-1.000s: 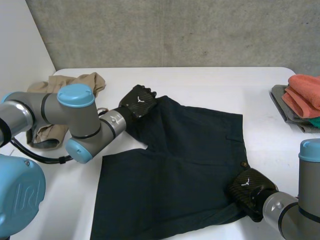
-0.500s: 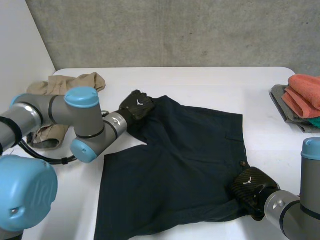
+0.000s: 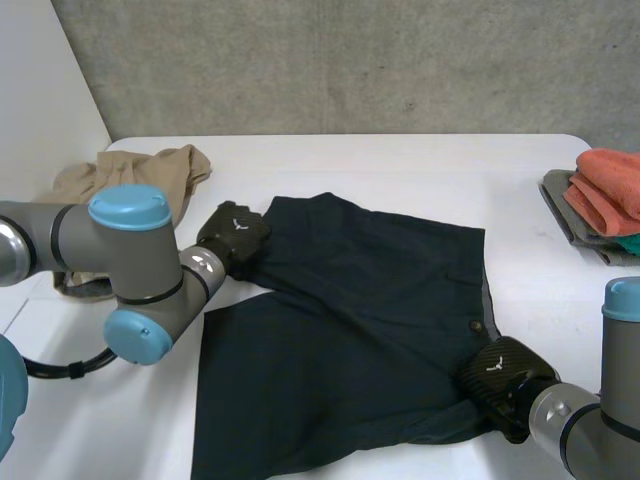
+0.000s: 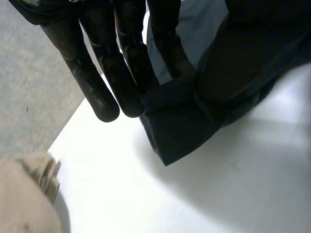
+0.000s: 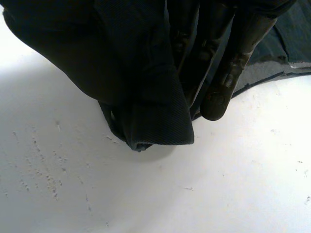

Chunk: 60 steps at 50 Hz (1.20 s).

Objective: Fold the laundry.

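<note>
Dark shorts [image 3: 360,320] lie spread on a white tabletop [image 3: 400,165], the left hand [image 3: 232,233] pinching their far-left corner and the right hand [image 3: 497,377] pinching their near-right edge.

Plain dark navy shorts [image 3: 350,330], no print, with a paler grey strip along the three o'clock edge. White worktop [image 3: 400,165], faintly speckled beneath the right robot hand [image 3: 497,377]. Black with a fine carbon weave and a small white mark on the back: right robot hand and left robot hand [image 3: 232,235] alike. Grey arms [image 3: 60,230], light-blue caps [image 3: 130,208]. Plain beige garment [image 3: 135,170] at ten o'clock. At three o'clock, coral-red folded cloth [image 3: 610,185] over teal cloth [image 3: 628,243] and grey cloth [image 3: 565,200]. Mottled grey concrete wall [image 3: 350,65] at twelve o'clock.
</note>
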Motion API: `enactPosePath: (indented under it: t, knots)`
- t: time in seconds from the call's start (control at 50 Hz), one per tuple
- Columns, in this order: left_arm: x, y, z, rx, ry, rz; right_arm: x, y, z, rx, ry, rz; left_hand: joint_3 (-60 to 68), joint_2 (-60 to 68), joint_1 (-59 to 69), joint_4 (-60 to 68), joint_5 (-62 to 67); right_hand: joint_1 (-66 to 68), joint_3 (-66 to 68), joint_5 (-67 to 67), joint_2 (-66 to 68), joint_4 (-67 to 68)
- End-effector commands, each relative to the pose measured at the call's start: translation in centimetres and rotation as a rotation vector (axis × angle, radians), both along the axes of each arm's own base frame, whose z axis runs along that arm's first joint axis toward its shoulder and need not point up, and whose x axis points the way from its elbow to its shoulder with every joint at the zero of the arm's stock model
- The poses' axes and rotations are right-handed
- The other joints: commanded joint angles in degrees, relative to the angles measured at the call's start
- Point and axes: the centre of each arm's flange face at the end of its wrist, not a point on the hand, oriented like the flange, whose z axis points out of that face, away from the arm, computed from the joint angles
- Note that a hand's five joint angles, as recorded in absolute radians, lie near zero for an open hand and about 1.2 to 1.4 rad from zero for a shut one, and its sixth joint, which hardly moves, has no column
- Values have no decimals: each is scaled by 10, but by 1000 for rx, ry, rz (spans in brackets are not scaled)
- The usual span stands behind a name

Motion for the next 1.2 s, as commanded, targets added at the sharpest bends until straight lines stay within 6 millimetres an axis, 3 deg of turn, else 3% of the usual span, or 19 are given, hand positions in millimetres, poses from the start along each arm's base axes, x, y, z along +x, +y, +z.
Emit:
enactPosePath:
  t: [0.02, 0.12, 0.2, 0.24, 0.28, 0.32, 0.4, 0.46, 0.54, 0.58, 0.64, 0.72, 0.88, 0.94, 1.1, 1.2]
  knots:
    - [11, -3, -5, 10, -27, 81, 0, 1, -1, 4, 1, 0, 120, 116, 142, 114, 157, 226, 115, 142, 124, 117]
    - [14, -3, -7, 15, -32, 111, -1, 2, -1, 7, 2, 0, 120, 116, 142, 114, 157, 226, 115, 142, 124, 117]
    - [14, 0, -9, 25, -36, 115, -1, 2, -1, 5, 2, 0, -17, -22, 5, -24, 20, 226, 115, 142, 124, 117]
    - [14, 2, -7, 22, -35, 118, -1, 2, -1, 7, 2, 0, -159, -163, -137, -165, -121, 226, 115, 142, 124, 117]
    - [15, 2, 7, -7, -25, 140, -1, 2, -1, 4, 1, 0, -281, -285, -259, -288, -244, 226, 115, 142, 124, 117]
    - [18, 4, 18, -26, -18, 160, 0, 1, -1, -6, -3, 0, -295, -299, -273, -302, -258, 226, 115, 142, 124, 117]
    - [28, 21, 53, -61, 28, 197, 1, -2, -1, -29, -14, -5, -354, -358, -332, -360, -317, 226, 115, 142, 124, 117]
    - [33, 36, 66, -49, 69, 200, 2, -5, 1, -26, -49, -34, -363, -367, -341, -369, -325, 226, 115, 142, 124, 117]
    - [46, 75, 79, 6, 146, 205, 4, -8, 4, -15, -105, -78, -361, -365, -339, -367, -324, 226, 115, 142, 124, 117]
    - [50, 91, 79, 40, 161, 204, 5, -11, 7, -13, -135, -94, -358, -362, -336, -364, -320, 226, 115, 142, 124, 117]
    - [57, 136, 73, 142, 169, 176, 7, -14, 10, -15, -167, -112, -359, -363, -337, -366, -322, 226, 115, 142, 124, 117]
    - [67, 173, 64, 264, 161, 163, 7, -19, 12, -15, -207, -143, -359, -363, -337, -366, -322, 226, 115, 142, 124, 117]
    - [76, 217, 42, 487, 137, 163, 4, -27, 13, -21, -242, -190, -361, -365, -339, -367, -324, 226, 115, 142, 124, 117]
    - [75, 227, 39, 529, 131, 153, 4, -27, 14, -29, -247, -190, -361, -365, -339, -367, -324, 226, 115, 142, 124, 117]
    - [73, 227, 20, 596, 77, 167, 2, -31, 14, -40, -248, -200, -348, -352, -326, -354, -310, 226, 115, 142, 124, 117]
    - [70, 223, 14, 611, 59, 172, 0, -32, 14, -43, -247, -208, -175, -179, -153, -181, -138, 226, 115, 142, 124, 117]
